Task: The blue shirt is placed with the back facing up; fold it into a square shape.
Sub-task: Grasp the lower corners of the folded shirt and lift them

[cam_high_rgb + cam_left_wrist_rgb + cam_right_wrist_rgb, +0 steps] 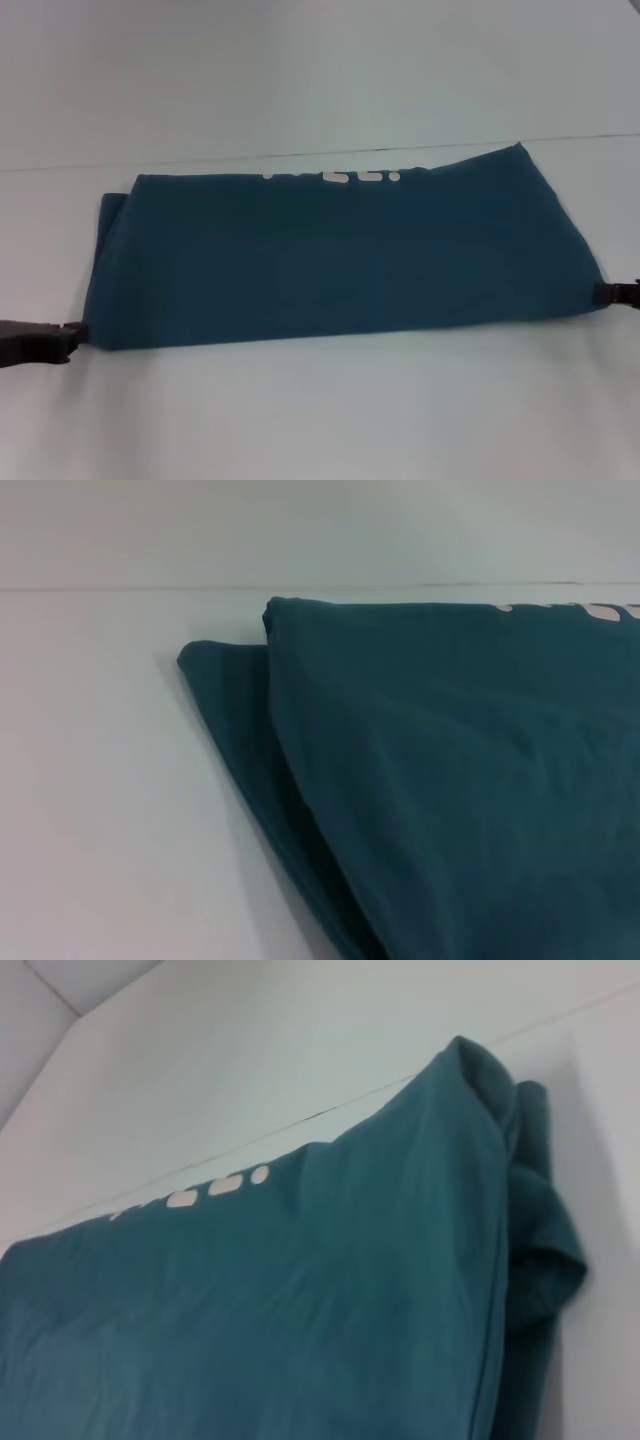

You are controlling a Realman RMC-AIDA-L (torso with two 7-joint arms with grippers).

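Head view: blue shirt (340,255) folded, grippers at near corners.

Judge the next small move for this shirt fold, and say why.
Probably both grippers should lay the near corners down and let go. The blue shirt lies as a wide band, not a square, on the white table. The left gripper sits at its near left corner, the right gripper at its near right corner, and the white lettering shows along the far edge.
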